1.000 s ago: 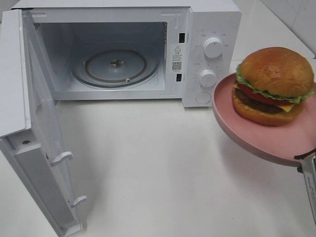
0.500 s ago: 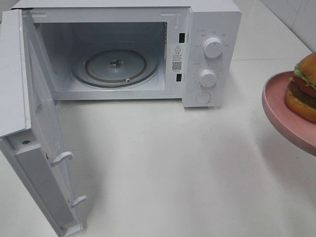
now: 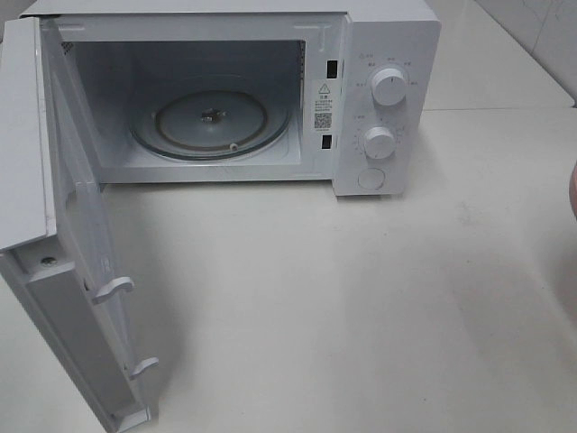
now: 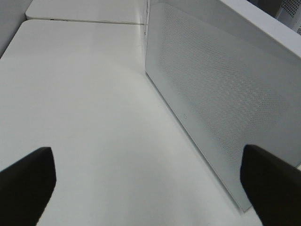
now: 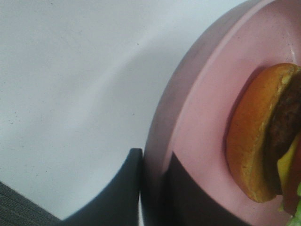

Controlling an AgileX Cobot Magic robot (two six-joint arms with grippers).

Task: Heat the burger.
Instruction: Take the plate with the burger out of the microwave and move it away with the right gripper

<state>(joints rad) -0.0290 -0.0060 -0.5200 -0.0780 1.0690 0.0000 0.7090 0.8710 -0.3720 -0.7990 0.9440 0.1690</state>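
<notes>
The burger (image 5: pixel 249 141), with a golden-brown bun, dark patty and yellow cheese, sits on a round pink plate (image 5: pixel 207 94) in the right wrist view. My right gripper (image 5: pixel 153 193) is shut on the plate's rim, one dark finger (image 5: pixel 117 188) on each side. In the exterior view only a sliver of the plate (image 3: pixel 574 189) shows at the right edge, and the burger is out of view there. My left gripper (image 4: pixel 150 188) is open and empty, high over the table beside the microwave door's outer face (image 4: pixel 221 94).
The white microwave (image 3: pixel 388 36) stands at the back with its door (image 3: pixel 72 271) swung wide open to the left. The glass turntable (image 3: pixel 212 122) inside is bare. Two knobs (image 3: pixel 389 87) are on its right panel. White table (image 3: pixel 343 298) lies in front.
The plate with the burger has moved steadily right, from beside the microwave's knobs to almost fully out of the exterior view. The microwave and its door have not moved.
</notes>
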